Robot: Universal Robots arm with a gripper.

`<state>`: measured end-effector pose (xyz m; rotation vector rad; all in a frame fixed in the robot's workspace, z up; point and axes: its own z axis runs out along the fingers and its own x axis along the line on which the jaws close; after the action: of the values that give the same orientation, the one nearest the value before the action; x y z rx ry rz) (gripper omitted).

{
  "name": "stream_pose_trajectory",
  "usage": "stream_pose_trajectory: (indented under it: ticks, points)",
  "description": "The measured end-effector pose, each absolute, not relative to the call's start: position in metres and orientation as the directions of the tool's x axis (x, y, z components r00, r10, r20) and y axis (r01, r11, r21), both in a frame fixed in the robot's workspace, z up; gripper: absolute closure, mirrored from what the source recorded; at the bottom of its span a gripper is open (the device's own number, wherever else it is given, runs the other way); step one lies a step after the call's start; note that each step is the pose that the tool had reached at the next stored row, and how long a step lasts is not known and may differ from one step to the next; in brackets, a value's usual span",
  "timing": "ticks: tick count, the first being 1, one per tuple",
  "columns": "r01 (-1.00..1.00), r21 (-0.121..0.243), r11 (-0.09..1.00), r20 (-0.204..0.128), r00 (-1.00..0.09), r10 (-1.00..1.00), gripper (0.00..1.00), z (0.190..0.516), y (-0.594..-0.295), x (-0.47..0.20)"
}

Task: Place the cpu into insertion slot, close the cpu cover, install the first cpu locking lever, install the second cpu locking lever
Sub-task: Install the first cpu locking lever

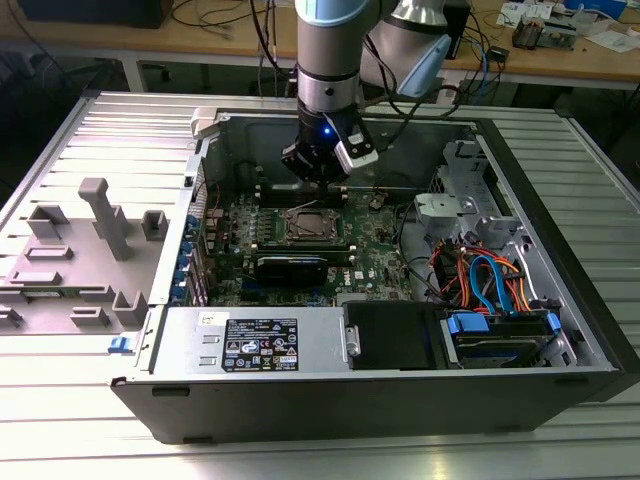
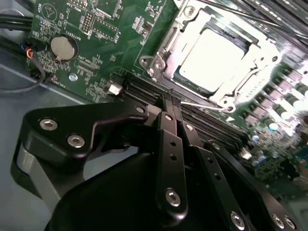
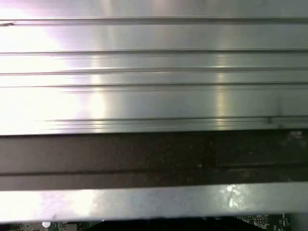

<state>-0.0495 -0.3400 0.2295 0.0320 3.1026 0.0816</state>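
The cpu (image 2: 216, 55) lies flat in the insertion slot (image 1: 308, 227) on the green motherboard, its silver top glaring bright. The cpu cover (image 2: 162, 48) rests down around it as a silvery frame. A thin wire locking lever (image 2: 204, 105) runs along the socket's near edge. My gripper (image 2: 169, 97) is shut, its black fingertips pressed together and touching the near end of that lever. In the exterior view the gripper (image 1: 318, 185) hangs inside the open computer case just behind the socket.
Long black RAM slots (image 2: 144, 89) run beside the socket and under the fingertips. A coin battery (image 2: 63, 46) sits on the board. The case holds a power supply (image 1: 255, 345) and a drive bay with blue and orange cables (image 1: 490, 290). Grey fixtures (image 1: 100, 215) stand on the ribbed table.
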Motion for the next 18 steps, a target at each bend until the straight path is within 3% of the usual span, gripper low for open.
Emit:
stream_pose_trajectory:
  ticks: [14, 18]
  points:
    - [0.017, 0.053, 0.998, -0.037, -0.999, 0.018, 0.89, 0.239, -0.34, -0.073]
    - [0.007, 0.033, 0.999, -0.037, -0.999, 0.008, 0.89, 0.238, -0.34, -0.073]
